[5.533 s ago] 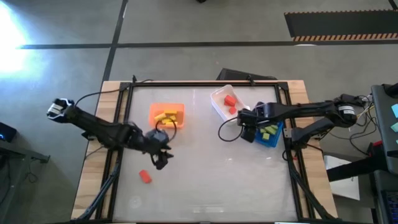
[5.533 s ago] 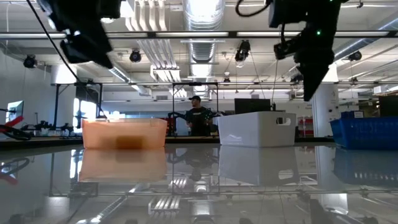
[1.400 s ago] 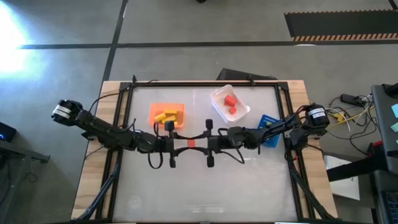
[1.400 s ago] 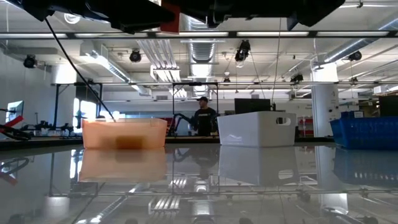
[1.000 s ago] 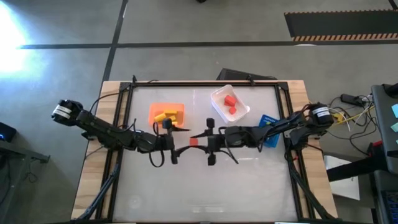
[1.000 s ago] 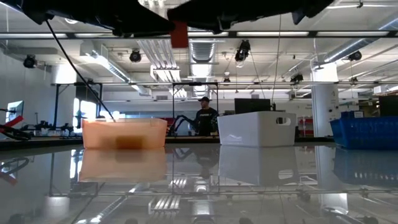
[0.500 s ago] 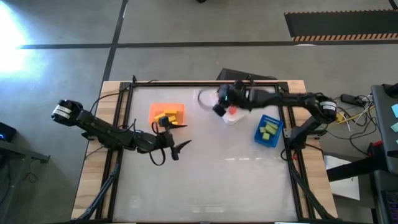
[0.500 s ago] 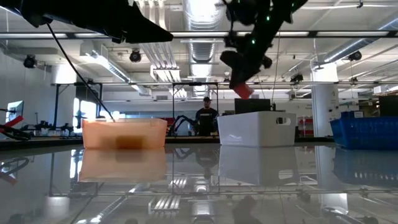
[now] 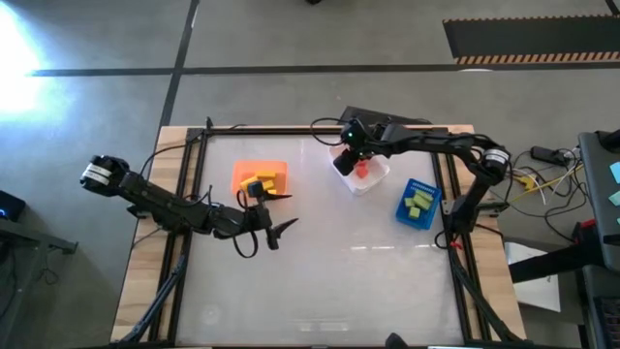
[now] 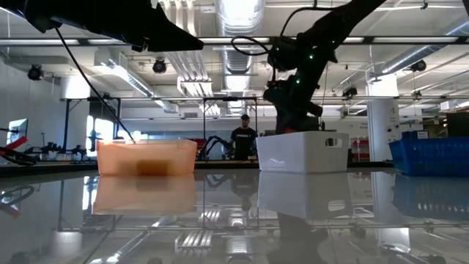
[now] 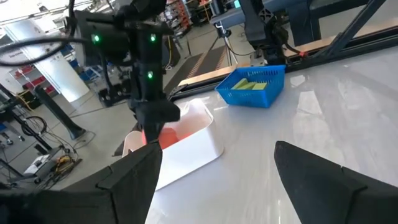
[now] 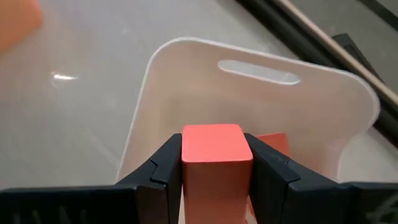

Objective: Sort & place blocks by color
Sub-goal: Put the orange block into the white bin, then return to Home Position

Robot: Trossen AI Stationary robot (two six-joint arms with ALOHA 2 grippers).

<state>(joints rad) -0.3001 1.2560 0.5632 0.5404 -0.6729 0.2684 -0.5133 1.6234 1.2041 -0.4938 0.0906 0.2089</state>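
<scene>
The right gripper (image 12: 216,163) is reaching over the white bin (image 9: 376,177), clamping a red block (image 12: 216,149) above it; its long axis isn't discernible. The left gripper (image 11: 214,171) is hovering mid-table, fingers spread.

right pincer (image 9: 346,158) over white bin (image 9: 373,179) | left pincer (image 9: 281,231) mid-table, open

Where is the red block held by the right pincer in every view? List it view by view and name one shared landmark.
High view: the red block peeks out beside the right pincer, over the white bin.
Low view: not visible; the pincer hangs just above the bin.
Left wrist view: block under the pincer, at the bin's far end.
Right wrist view: block clamped between both fingers, low centre.
Shared landmark: the white bin.
</scene>
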